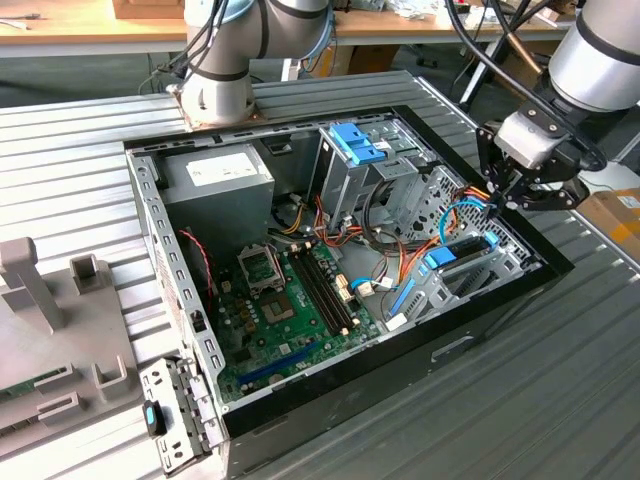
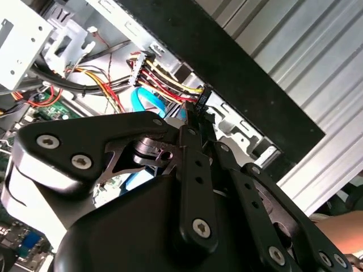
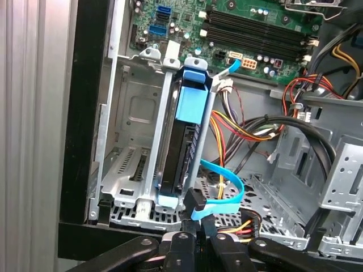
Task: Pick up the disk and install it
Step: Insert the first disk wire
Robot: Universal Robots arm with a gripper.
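Disk [image 3: 182, 150] stands on edge in its blue carrier, slotted into the metal drive bay [image 3: 133, 116] of the open computer case [image 1: 385, 375], at the exterior view's right. Tool [image 3: 192, 226] hangs near the bay's end, its fingers pinching a black cable plug [image 3: 193, 201].

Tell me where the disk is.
The disk stands on edge in the drive bay at the exterior view's right, near the gripper.
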